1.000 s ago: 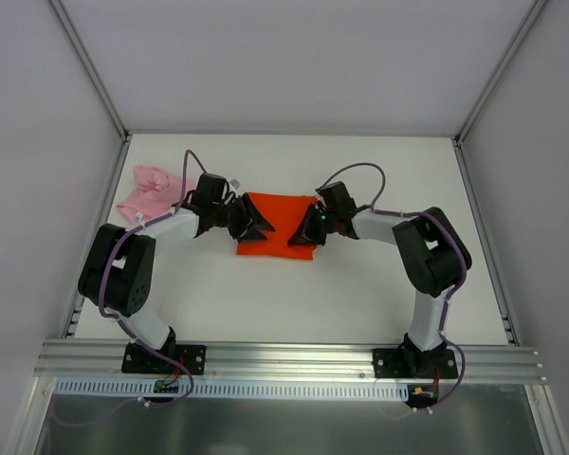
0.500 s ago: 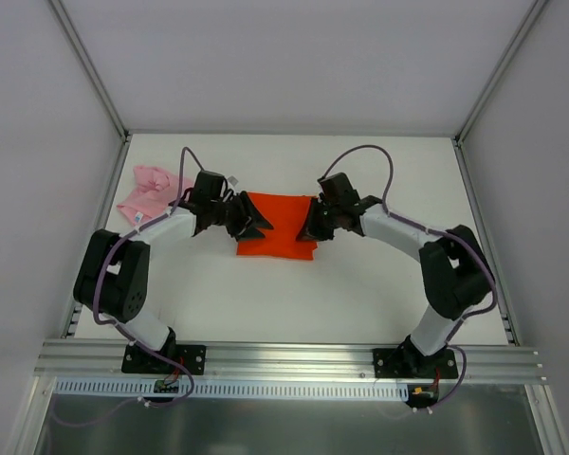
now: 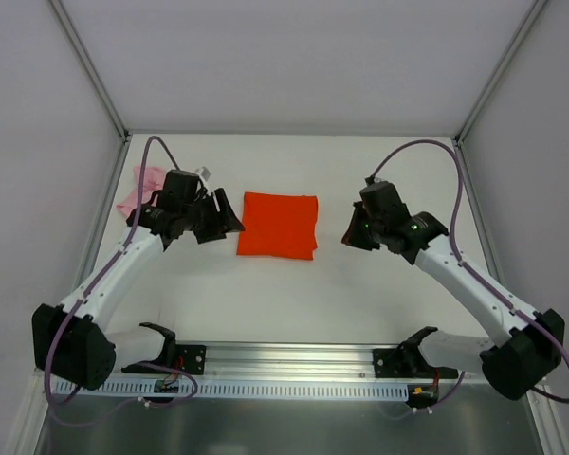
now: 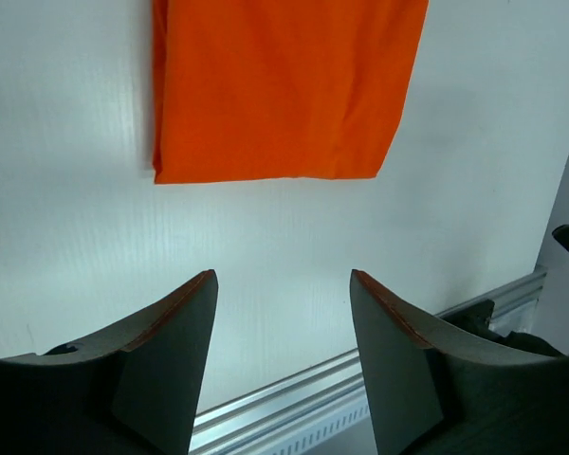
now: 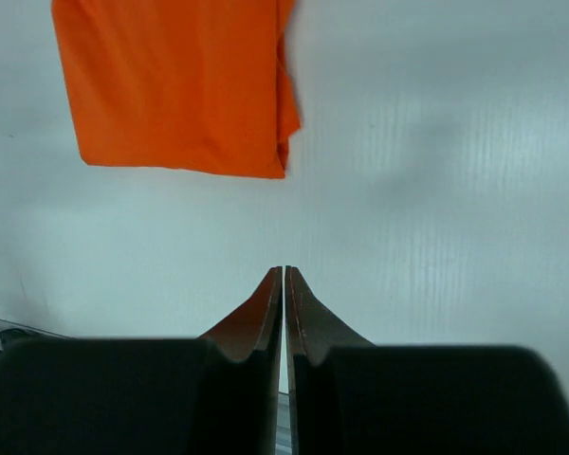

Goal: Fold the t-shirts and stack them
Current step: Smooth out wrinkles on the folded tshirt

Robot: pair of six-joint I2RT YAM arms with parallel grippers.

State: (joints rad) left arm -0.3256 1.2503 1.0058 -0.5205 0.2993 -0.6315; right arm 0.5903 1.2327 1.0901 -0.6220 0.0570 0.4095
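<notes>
The orange-red t-shirt point(image 3: 278, 225) lies folded into a flat rectangle at the middle of the table; it also shows in the left wrist view point(image 4: 280, 85) and the right wrist view point(image 5: 175, 81). The pale pink t-shirt point(image 3: 135, 192) lies crumpled at the far left, mostly hidden behind my left arm. My left gripper point(image 3: 223, 220) is open and empty, just left of the orange-red shirt and apart from it point(image 4: 283, 277). My right gripper point(image 3: 351, 232) is shut and empty, to the right of the shirt and apart from it point(image 5: 284, 271).
The white table point(image 3: 294, 303) is walled on three sides. A metal rail point(image 3: 284, 358) runs along the near edge, with both arm bases bolted to it.
Both grippers have let go of the orange-red shirt and pulled back from it, the left one to the left, the right one to the right. Both arms have stretched outward. The shirt lies flat.
</notes>
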